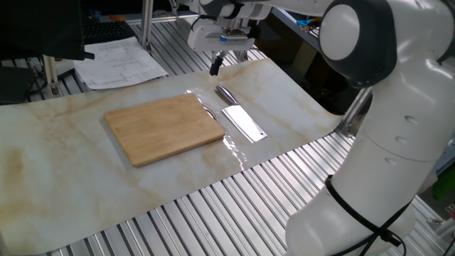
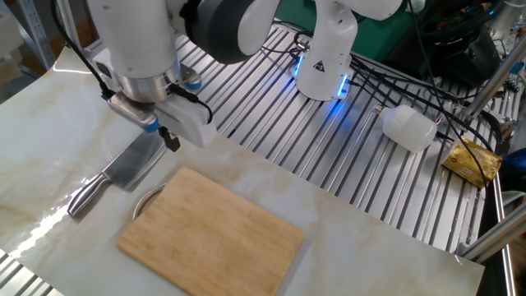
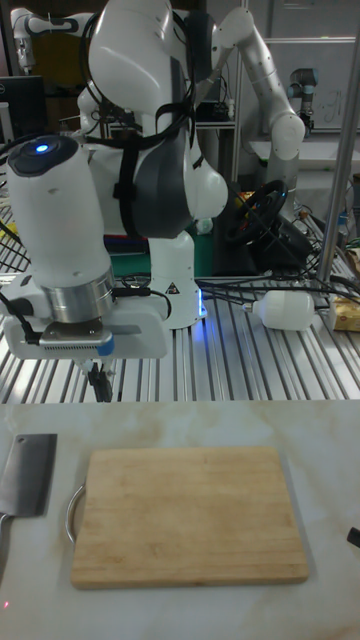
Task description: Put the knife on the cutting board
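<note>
white light bulb behind cutting board (image 2: pixel 212 234)

A robotics lab bench, not a kitchen.

You're looking at a work table of ribbed aluminium slats (image 1: pixel 213 213) with a marble-patterned sheet (image 1: pixel 64 171) laid over it. Behind it in the tall fixed view you can see a second white robot arm (image 3: pixel 262 80) and a monitor (image 3: pixel 22 100). The other fixed view shows you a white robot base lit blue (image 2: pixel 325 62), loose black cables (image 2: pixel 427 49) and a white cylinder (image 2: pixel 409 127) lying on the slats. Printed papers (image 1: pixel 121 62) and a keyboard (image 1: pixel 106 31) sit at the far edge.
</note>
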`<state>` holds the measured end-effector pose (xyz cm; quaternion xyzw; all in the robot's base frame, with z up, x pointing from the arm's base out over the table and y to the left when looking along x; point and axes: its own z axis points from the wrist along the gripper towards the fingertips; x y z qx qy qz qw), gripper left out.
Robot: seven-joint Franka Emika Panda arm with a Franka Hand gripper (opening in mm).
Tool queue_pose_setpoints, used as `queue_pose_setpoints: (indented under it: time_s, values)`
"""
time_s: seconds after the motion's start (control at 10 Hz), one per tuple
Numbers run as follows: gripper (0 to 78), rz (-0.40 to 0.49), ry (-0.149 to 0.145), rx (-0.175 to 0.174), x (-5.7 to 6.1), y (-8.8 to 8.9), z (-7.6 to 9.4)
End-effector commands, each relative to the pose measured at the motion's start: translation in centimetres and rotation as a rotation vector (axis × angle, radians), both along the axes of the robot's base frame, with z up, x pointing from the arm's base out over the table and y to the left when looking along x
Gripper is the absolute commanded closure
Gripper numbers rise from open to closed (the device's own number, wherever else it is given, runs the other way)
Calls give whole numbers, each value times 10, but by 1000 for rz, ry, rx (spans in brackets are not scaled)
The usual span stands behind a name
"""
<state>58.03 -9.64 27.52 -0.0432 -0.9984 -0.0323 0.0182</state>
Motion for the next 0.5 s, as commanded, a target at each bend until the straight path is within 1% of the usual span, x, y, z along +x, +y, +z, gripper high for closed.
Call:
queue_pose_setpoints:
  time_s: [0.1, 0.3, 0.4, 0.5]
  values:
    - [776, -26, 1, -11, 1, 0, 2]
    - [776, -18, 6, -38, 1, 0, 2]
    - [776, -17, 6, -40, 1, 0, 2]
    - [776, -12, 5, -39, 3, -5, -1]
